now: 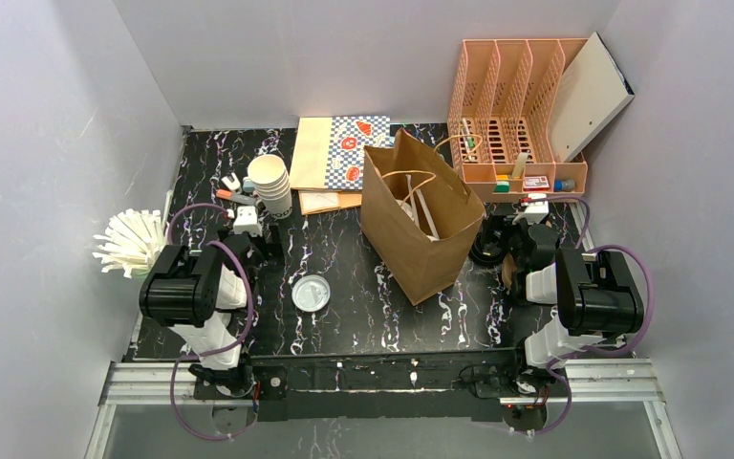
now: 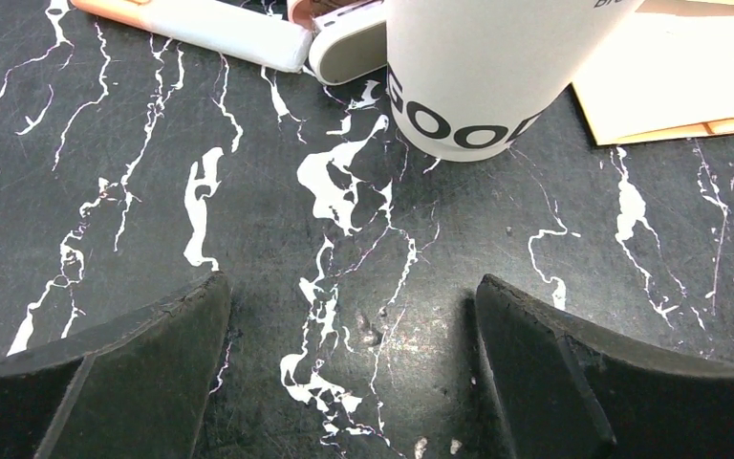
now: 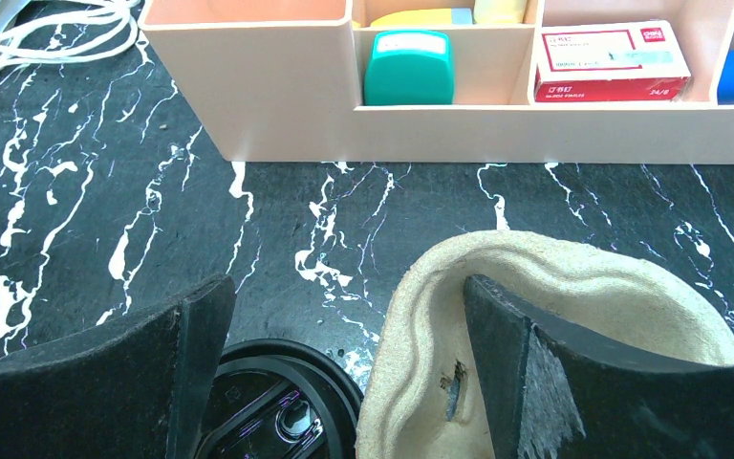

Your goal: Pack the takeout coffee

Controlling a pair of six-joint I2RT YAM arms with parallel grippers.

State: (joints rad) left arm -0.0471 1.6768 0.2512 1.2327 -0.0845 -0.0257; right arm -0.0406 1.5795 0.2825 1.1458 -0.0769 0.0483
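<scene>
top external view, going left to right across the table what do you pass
white sticks → cup stack → clear lid → paper bag → orange organizer → white board

Round white lid (image 1: 312, 293) (cup beneath unclear) sits left of the bag (image 1: 420, 229).

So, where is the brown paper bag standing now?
In the top view, the brown paper bag stands open mid-table, right of the cup stack and to the front-left of the pink organizer.
</scene>
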